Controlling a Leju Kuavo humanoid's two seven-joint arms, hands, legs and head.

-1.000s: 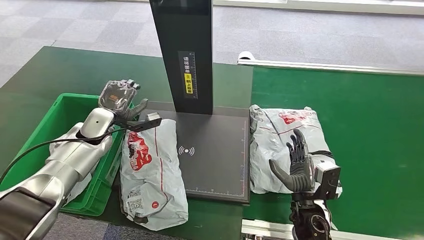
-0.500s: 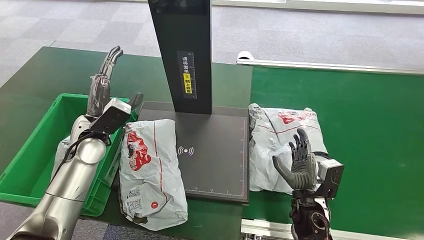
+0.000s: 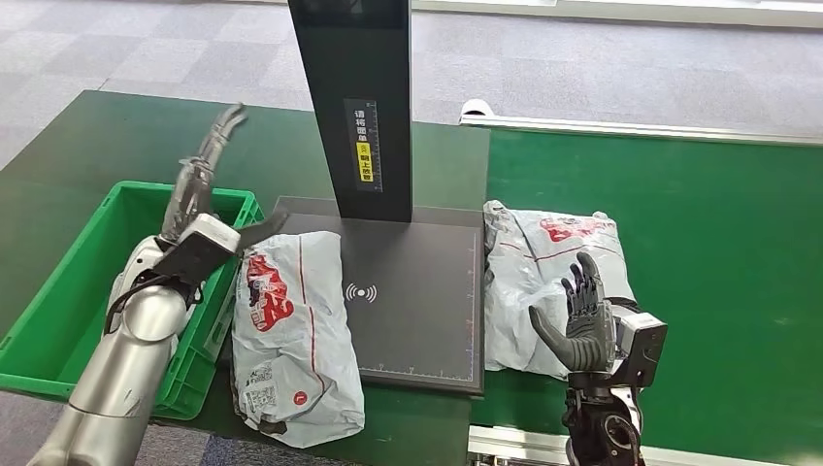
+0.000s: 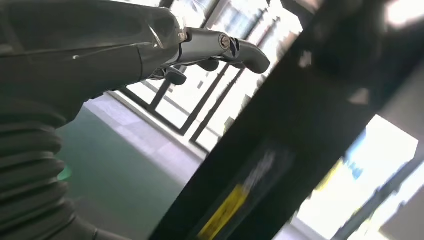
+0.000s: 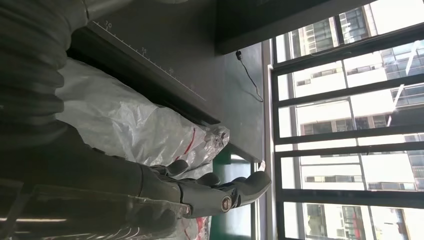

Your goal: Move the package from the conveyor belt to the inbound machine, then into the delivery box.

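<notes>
A white-grey package with red print lies across the left edge of the inbound machine's dark plate, its lower end hanging off the front. My left hand is raised above the green delivery box's right wall, fingers slightly bent and close together, holding nothing; the left wrist view shows those fingers before the blurred black column. A second package rests on the green conveyor belt. My right hand stands open just in front of it, and the right wrist view shows this hand beside the package.
The machine's tall black column rises behind the plate. A white bag lies inside the green box under my left arm. A metal rail runs along the conveyor's near edge. Grey carpet floor lies beyond the table.
My left hand has uncurled and lifted, its fingers now stretched upward, and has drifted slightly left toward the box. The right hand and both packages have barely moved.
</notes>
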